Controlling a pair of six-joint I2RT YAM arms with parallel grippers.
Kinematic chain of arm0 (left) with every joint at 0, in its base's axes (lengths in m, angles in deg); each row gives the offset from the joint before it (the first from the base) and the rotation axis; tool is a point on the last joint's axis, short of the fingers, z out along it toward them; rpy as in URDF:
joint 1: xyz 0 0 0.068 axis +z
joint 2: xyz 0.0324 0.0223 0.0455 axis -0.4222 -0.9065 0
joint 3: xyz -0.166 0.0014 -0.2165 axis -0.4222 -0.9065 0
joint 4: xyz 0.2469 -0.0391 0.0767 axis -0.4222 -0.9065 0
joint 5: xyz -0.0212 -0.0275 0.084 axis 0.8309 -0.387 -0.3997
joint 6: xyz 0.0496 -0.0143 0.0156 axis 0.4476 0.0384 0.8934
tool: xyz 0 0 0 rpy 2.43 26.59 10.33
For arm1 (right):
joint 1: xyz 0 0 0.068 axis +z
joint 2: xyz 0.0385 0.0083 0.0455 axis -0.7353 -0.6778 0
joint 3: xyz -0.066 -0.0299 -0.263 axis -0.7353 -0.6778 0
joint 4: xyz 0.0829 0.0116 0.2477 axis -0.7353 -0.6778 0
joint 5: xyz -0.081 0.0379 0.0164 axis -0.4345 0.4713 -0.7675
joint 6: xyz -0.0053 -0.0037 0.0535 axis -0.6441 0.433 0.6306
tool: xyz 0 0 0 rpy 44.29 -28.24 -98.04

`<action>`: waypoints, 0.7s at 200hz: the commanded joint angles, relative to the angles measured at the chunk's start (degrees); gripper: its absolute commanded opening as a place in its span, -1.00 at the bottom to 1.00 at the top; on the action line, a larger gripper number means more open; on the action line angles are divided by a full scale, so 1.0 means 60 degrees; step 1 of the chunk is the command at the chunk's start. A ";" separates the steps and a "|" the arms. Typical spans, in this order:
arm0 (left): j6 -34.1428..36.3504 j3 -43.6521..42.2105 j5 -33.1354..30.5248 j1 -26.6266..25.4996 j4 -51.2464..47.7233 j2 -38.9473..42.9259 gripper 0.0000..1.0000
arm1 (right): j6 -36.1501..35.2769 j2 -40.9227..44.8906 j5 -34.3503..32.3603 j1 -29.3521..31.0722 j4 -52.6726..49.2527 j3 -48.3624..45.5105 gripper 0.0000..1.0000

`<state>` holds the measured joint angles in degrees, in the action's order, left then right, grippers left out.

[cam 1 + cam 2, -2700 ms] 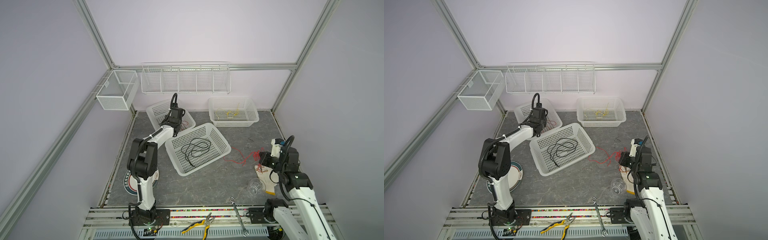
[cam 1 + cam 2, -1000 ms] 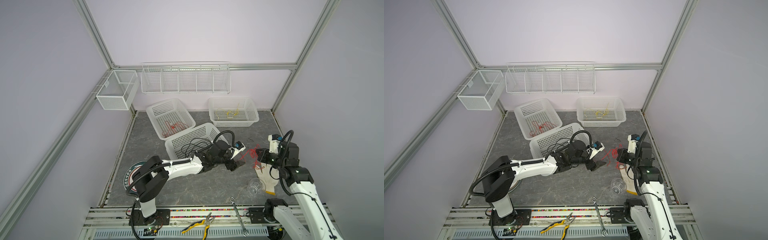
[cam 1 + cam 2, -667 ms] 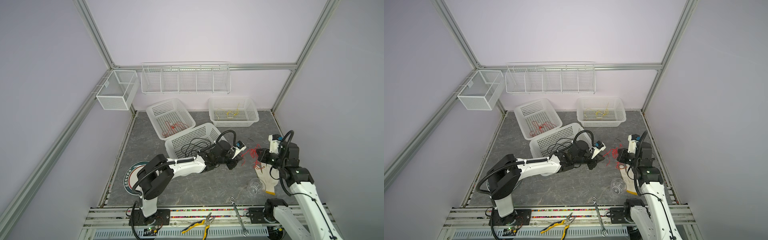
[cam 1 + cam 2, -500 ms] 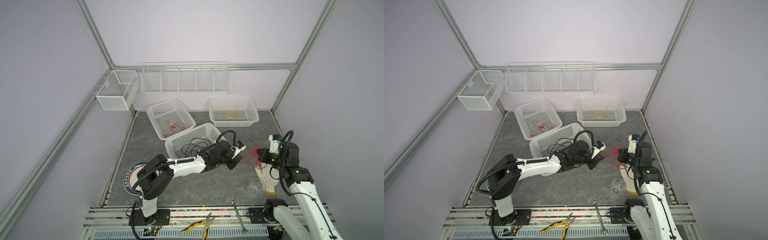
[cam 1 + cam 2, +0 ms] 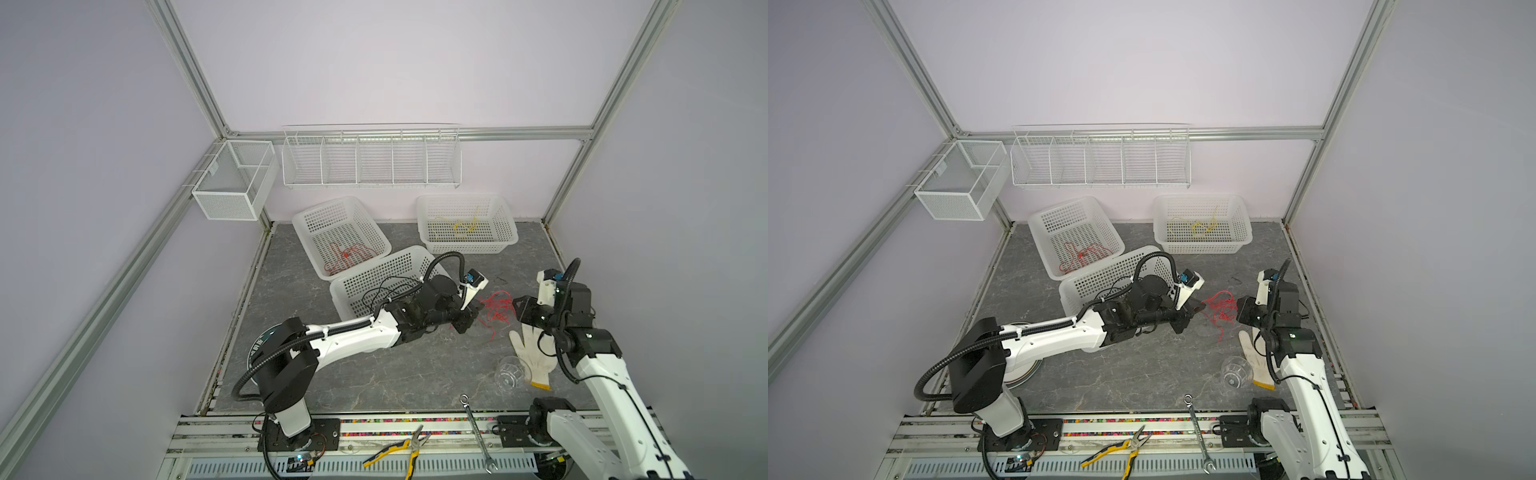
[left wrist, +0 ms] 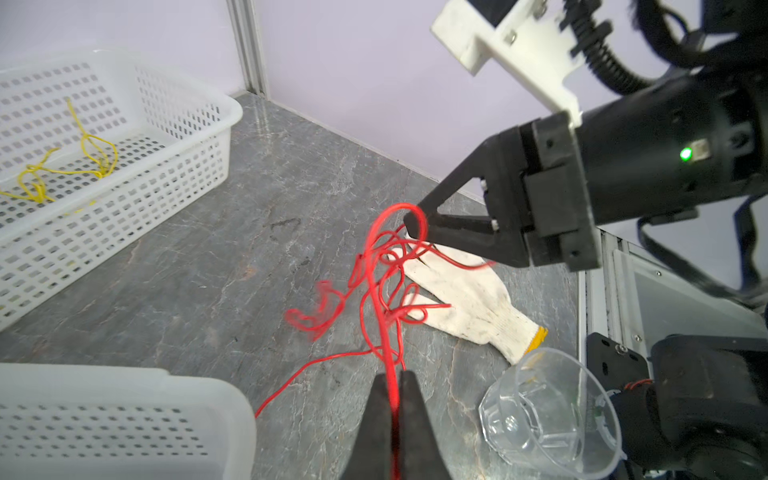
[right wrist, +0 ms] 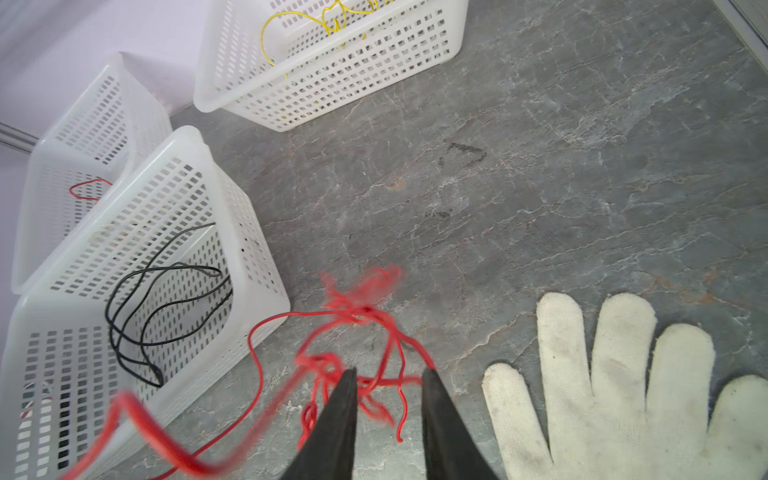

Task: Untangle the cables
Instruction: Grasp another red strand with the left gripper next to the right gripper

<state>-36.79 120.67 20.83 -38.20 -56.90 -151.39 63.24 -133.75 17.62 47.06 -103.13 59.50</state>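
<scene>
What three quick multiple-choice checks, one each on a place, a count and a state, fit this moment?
1. Where does the yellow cable lie? A. back-left basket B. middle basket C. back-right basket
2. How many white plastic baskets are in view? A. three B. two C. four
3. The left gripper is: A. wide open B. shut on the red cable C. shut on nothing
Answers: 1 C, yellow loops show inside it; 2 A, both top views show three; 3 B, its fingers pinch a red strand.

Glove (image 5: 530, 353) beside clear cup (image 5: 509, 374); pliers (image 5: 411, 449), wrench (image 5: 477, 434) near front.
</scene>
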 commanded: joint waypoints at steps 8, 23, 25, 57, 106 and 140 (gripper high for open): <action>-0.0258 -0.0325 -0.0688 -0.0047 -0.0487 0.0673 -1.00 | 0.0100 -0.0254 -0.0368 0.0032 0.0278 -0.0304 -0.37; -0.0272 -0.0476 -0.0842 -0.0047 -0.0577 0.0938 -1.00 | 0.0168 -0.0384 -0.0387 0.0032 0.0366 -0.0358 -0.33; -0.0269 -0.0489 -0.0847 -0.0039 -0.0600 0.0970 -1.00 | 0.0161 -0.0402 -0.0380 0.0031 0.0384 -0.0360 -0.32; -0.0298 -0.0651 -0.1047 -0.0047 -0.0710 0.1294 -1.00 | 0.0234 -0.0642 -0.0274 0.0032 0.0581 -0.0434 -0.17; -0.0562 -0.0625 -0.1521 -0.0047 -0.0934 0.1057 -1.00 | 0.0105 -0.0408 0.1308 0.0031 0.1072 -0.0558 0.13; -0.0682 -0.0655 -0.1632 -0.0047 -0.0937 0.0874 -1.00 | 0.0242 -0.0312 0.1981 0.0033 0.1064 -0.0483 0.17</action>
<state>-39.37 117.17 12.48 -38.20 -62.67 -145.10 64.46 -136.77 24.75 47.06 -97.99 56.83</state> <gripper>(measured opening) 0.048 0.585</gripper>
